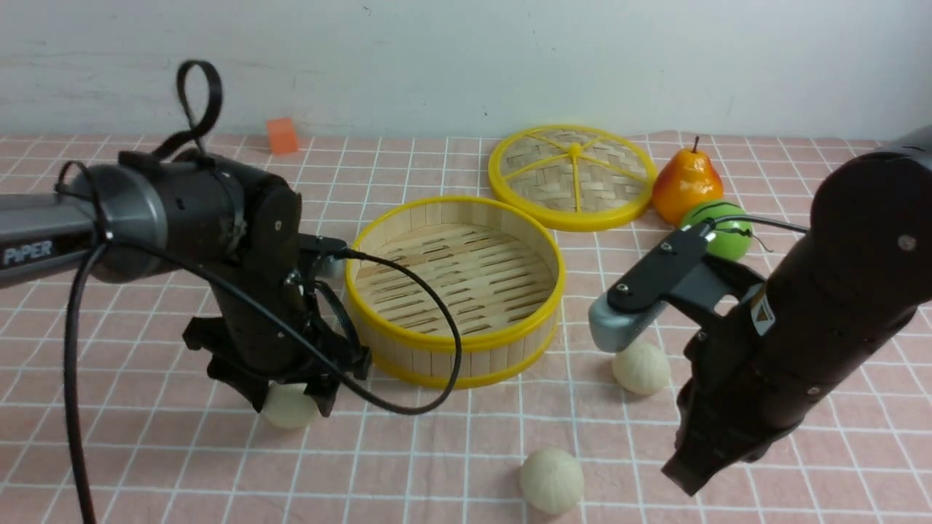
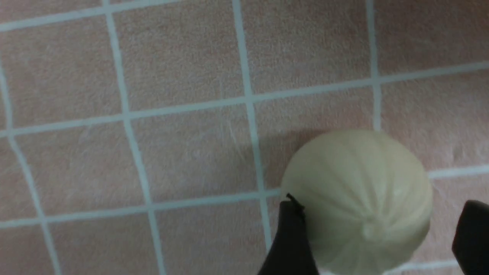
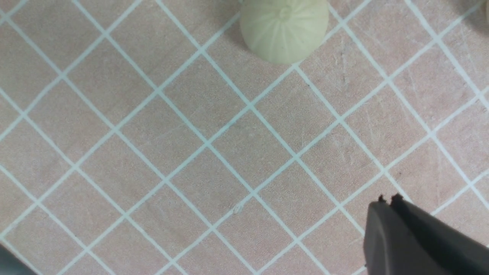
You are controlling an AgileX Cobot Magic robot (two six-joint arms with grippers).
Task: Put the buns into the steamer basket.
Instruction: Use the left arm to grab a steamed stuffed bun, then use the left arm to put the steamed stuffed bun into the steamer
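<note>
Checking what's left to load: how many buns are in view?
3: the left bun between the left tool's fingers, beside the steamer basket; the right bun right of the basket; the front bun nearest the camera. None shows inside the basket.

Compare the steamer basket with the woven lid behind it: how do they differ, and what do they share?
The steamer basket has upright walls; the lid is a disc without walls. The basket's floor is parallel slats; the lid's face is woven under yellow spokes. The basket sits in front; the lid lies behind it. Both are round and yellow-rimmed.
</note>
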